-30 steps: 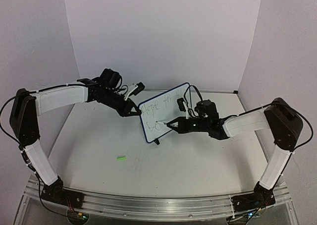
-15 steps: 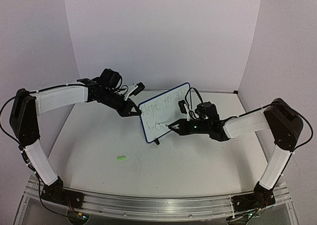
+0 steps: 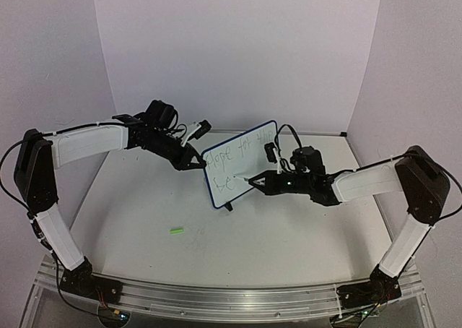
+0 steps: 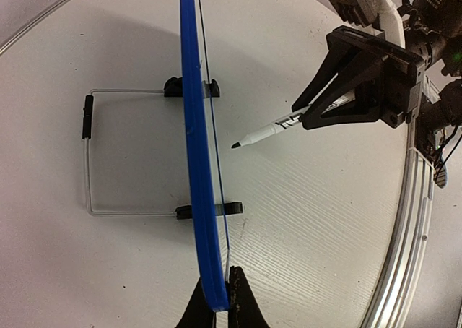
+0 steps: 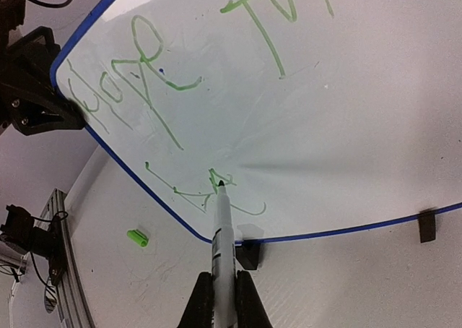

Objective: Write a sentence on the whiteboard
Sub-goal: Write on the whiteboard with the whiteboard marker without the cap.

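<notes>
Top external: marker (image 3: 250, 178) in right fingers (image 3: 264, 182), farther right than before; whiteboard (image 3: 232, 162) in left fingers (image 3: 192, 161).

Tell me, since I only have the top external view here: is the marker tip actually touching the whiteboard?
Observer: No. In the left wrist view the marker tip stands off the face of the whiteboard, with a clear gap between them.
Operator: Is the left arm really gripping the board, or just resting beside it?
Observer: Gripping. The left gripper is shut on the blue rim, one finger on each side of it.
Operator: What colour is the ink?
Observer: Green; the right wrist view shows the strokes plainly.
</notes>
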Robot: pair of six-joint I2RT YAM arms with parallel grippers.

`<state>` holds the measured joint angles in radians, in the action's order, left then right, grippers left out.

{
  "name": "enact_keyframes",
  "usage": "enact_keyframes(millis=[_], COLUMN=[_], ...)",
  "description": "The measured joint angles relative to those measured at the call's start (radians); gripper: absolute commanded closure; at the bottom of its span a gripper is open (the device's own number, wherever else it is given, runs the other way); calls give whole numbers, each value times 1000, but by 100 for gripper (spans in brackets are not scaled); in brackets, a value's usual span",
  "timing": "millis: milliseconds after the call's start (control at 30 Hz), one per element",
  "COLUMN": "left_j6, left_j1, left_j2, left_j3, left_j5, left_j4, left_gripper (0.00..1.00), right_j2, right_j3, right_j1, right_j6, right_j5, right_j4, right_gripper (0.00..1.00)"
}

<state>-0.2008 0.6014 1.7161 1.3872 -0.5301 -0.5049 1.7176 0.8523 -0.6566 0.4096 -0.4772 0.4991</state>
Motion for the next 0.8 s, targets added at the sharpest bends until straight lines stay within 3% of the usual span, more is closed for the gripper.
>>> enact_keyframes(millis=[800], left_j6=[0], left_j1=[0], left_j2=[0], left_j3=[0], left_j5=[0], left_j4=[0], left_gripper=[100], right_j2=[52], right_j3=[39], right_j1=[31], right_j6=[10], right_j5=[-14], right_j4=[8], right_gripper=[100])
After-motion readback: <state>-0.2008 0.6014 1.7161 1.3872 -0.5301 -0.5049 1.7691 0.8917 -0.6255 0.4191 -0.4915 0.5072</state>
